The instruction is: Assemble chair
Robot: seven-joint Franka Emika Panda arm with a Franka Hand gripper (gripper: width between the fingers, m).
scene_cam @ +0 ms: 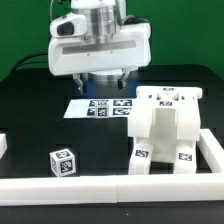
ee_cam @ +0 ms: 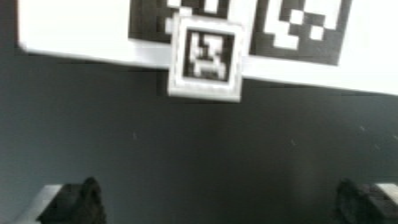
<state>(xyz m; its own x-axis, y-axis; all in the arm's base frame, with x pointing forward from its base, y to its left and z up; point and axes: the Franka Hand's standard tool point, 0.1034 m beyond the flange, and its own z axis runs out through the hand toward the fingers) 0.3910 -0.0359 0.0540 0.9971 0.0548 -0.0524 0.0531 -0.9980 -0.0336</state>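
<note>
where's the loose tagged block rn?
The tagged block sits on the table at the exterior view's lower left, near the white rail, apart from the chair assembly to that view's right.

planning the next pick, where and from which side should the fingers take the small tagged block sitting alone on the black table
Likely from straight above, closing the fingers on two opposite flat side faces of the small block. It sits free on the table, apart from the chair and the white rail, and slightly turned, so rotate the wrist to match.
</note>
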